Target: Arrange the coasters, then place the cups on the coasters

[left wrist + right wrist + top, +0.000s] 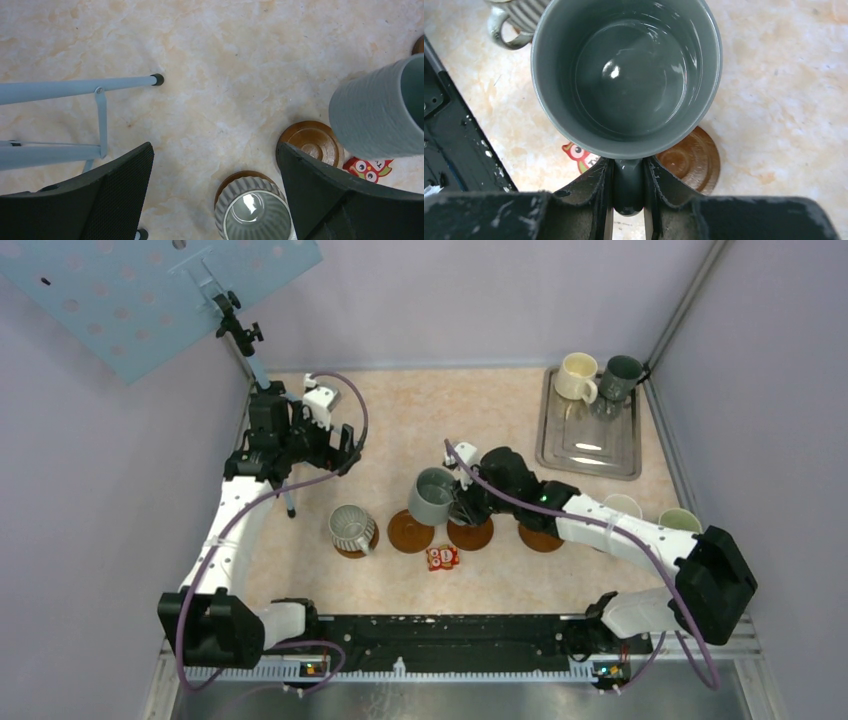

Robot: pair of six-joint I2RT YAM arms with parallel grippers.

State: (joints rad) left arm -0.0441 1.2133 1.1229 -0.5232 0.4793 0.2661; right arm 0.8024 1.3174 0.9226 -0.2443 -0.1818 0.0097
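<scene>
Cup-placing step: held blue-grey mug [626,75] tilted above a bare coaster [689,160], right of ribbed mug [350,528], handle pinched in right gripper [628,195], with left gripper [214,147] splayed wide, empty. Likely needed next: levelling, lowering.

Plain pale lilac walls [450,300] enclose a peach marbled tabletop [400,410] — a pale blue perforated panel [130,290] (on a thin stand [256,370]) overhangs the far-left corner.

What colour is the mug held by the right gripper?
The mug is plain blue-grey, inside and out; the right wrist view shows it best.
</scene>
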